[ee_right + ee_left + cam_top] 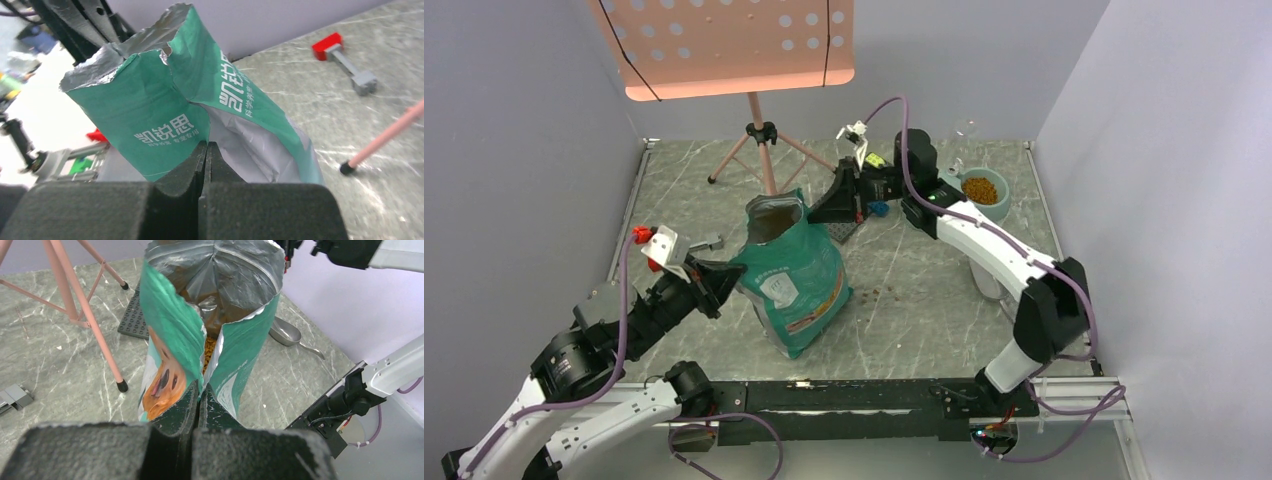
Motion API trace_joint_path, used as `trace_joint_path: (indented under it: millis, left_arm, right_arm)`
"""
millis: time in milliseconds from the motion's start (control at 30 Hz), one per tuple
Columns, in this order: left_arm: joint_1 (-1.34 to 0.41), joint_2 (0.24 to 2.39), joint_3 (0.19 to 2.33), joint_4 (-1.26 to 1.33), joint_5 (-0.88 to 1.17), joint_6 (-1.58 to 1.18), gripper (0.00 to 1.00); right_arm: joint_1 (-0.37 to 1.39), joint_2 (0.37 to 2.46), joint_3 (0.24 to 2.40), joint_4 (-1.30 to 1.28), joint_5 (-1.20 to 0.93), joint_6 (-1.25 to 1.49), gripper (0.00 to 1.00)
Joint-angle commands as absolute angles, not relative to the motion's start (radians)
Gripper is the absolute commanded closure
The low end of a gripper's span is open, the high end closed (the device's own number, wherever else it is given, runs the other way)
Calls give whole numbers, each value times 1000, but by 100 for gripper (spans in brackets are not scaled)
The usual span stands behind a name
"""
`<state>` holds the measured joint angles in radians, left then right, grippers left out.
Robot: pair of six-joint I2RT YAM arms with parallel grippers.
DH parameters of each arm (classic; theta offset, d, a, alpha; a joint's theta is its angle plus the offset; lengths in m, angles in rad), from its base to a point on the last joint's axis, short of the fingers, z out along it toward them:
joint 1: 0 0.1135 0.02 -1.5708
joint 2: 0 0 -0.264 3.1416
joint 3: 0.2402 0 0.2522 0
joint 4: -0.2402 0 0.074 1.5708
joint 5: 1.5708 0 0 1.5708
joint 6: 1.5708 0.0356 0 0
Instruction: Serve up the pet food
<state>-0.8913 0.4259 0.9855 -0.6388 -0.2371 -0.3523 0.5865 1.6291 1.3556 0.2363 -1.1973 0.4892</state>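
Observation:
The pet food shows in three places: brown kibble (210, 347) inside the open teal-green bag (794, 285), a heap (981, 189) in the pale blue-grey bowl (1002, 207) at the back right, and a few spilled pellets (876, 294) on the table. The bag stands upright mid-table, its top open. My left gripper (724, 283) is shut on the bag's left edge (170, 315), fingertips (192, 395) pinching the fold. My right gripper (816, 213) is shut at the bag's upper right side (150, 110), and seems to pinch its fold. The bowl's second half is hidden under my right arm.
A pink music stand (754, 110) with tripod legs stands behind the bag. A dark studded baseplate (132, 315) lies behind the bag, and a metal scoop (285, 332) lies to the right of the bag. A red and grey brick piece (345, 60) lies on the table. Walls enclose three sides.

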Motion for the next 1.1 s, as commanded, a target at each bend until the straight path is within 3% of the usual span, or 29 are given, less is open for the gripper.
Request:
trace_joint_path:
  millis: [0,200,433,733,900,967,1000,1033,1067]
  left_arm:
    - [-891,431,1006,-567,-315,-355,100]
    - [-891,550,1050,-530,-359,-357,100]
    - [-882,618,1052,-520,-345,-392,100]
    - [-783,716,1100,-485,-212,-369,100]
    - [-746,736,1121,-498,-132,-341,100]
    - [-739,723,1108,-508,-119,-344,100]
    - [-737,713,1097,-509,-114,-346,100]
    - [-735,704,1086,-507,-106,-348,100]
    - [-734,696,1076,-505,-101,-350,100]
  right_arm:
    - [556,1426,1286,80,-990,360,100]
    - [469,1168,1140,-50,-623,423,100]
    - [454,1014,1005,-97,-514,458,100]
    - [454,1049,1148,-211,-529,363,100]
    - [454,1088,1191,-253,-697,249,100]
    - [454,1106,1226,-287,-750,180,68]
    - [452,1120,1246,-301,-781,147,41]
    - [449,1135,1265,-316,-800,120,23]
    - [442,1152,1283,-323,-820,101,14]
